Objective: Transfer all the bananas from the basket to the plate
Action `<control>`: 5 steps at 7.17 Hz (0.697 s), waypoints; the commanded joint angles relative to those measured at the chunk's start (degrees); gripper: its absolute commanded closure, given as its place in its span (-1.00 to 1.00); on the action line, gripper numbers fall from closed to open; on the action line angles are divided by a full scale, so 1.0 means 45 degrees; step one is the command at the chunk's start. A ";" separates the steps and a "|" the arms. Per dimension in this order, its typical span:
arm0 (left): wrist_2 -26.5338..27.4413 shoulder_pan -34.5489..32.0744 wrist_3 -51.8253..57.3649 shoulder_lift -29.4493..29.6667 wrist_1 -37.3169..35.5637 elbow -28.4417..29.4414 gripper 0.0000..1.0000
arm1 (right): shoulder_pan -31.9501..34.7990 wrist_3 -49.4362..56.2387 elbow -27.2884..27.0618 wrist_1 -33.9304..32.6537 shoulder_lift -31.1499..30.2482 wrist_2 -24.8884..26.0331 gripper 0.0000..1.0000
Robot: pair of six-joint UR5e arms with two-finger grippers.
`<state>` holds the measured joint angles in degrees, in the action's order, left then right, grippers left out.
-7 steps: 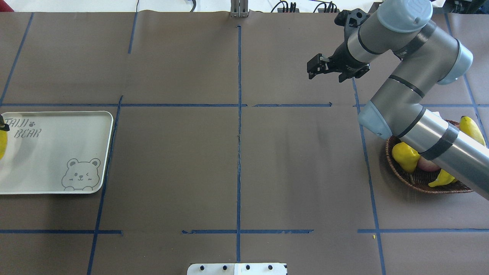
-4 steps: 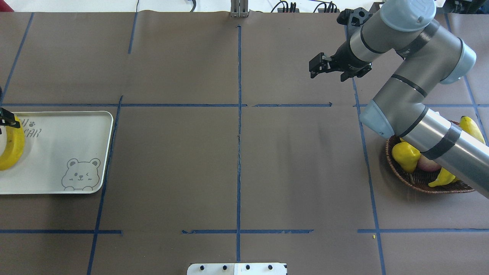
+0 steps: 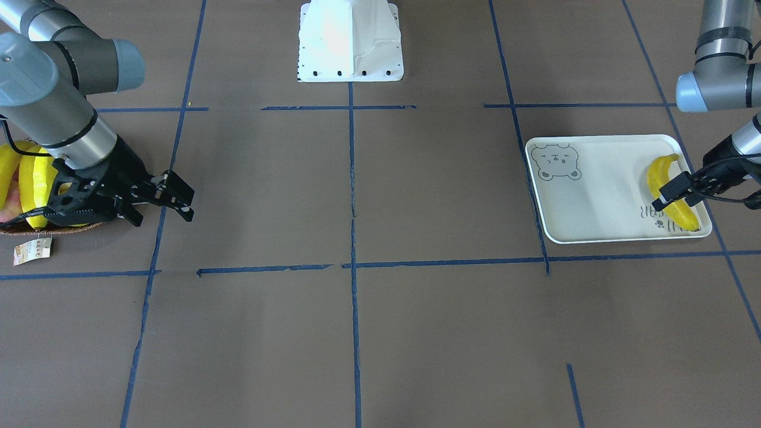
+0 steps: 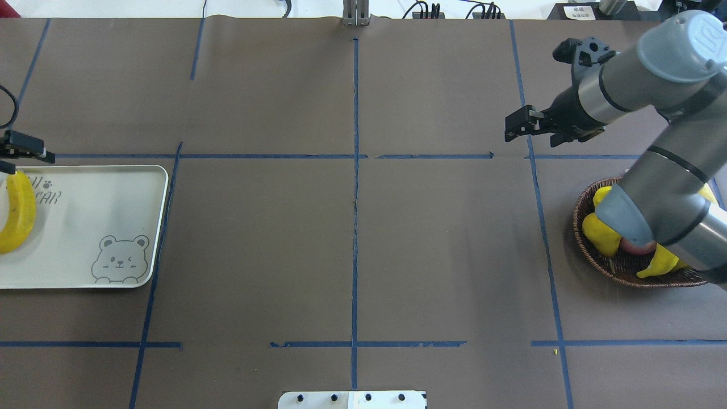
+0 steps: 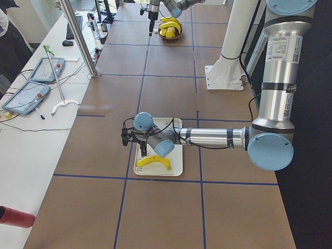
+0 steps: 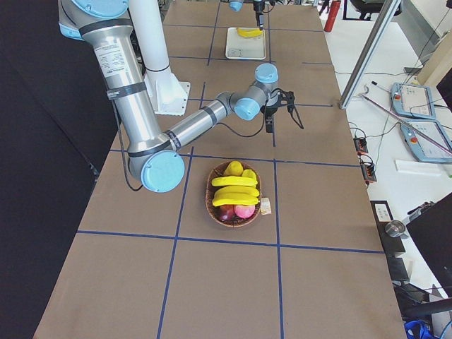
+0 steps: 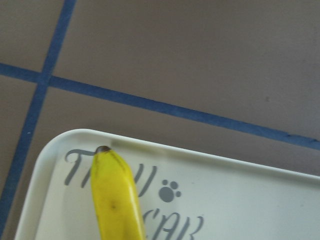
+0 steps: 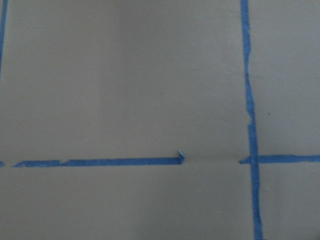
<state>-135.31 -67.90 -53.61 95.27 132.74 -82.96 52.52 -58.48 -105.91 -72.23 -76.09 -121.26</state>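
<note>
One banana (image 4: 19,216) lies on the cream plate (image 4: 85,227) at the table's left end, next to the lettering; it also shows in the front view (image 3: 659,172) and the left wrist view (image 7: 117,200). My left gripper (image 4: 25,161) hovers open and empty just past the banana's far tip. The wicker basket (image 4: 619,268) at the right holds three bananas (image 6: 236,191) with other fruit, and my right arm partly hides it from overhead. My right gripper (image 4: 511,129) is open and empty over bare table, left of and beyond the basket.
A yellow starfruit (image 4: 602,236) and a red fruit (image 6: 245,210) lie in the basket. Its paper tag (image 3: 32,251) lies on the table. The robot's white base (image 3: 351,41) stands at the middle of the near edge. Blue tape lines cross the brown table.
My left gripper carried the banana onto the plate, let it go and drew back toward the far edge. My right gripper moved right and nearer, toward the basket's side.
</note>
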 commanded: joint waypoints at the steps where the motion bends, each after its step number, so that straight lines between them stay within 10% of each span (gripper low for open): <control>1: -0.0321 -0.0184 0.0001 0.1385 -0.0962 -0.0021 -0.99 | 0.0068 0.1364 -0.2684 0.0074 -0.3738 0.0167 -0.99; 5: -0.0360 -0.0164 -0.0058 0.1662 -0.1002 -0.0040 -0.99 | 0.0283 0.2432 -0.2695 0.4662 -0.8050 0.0363 -0.99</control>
<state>-136.86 -68.66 -53.79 102.56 128.27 -83.11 53.78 -47.02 -118.73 -55.80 -108.90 -120.11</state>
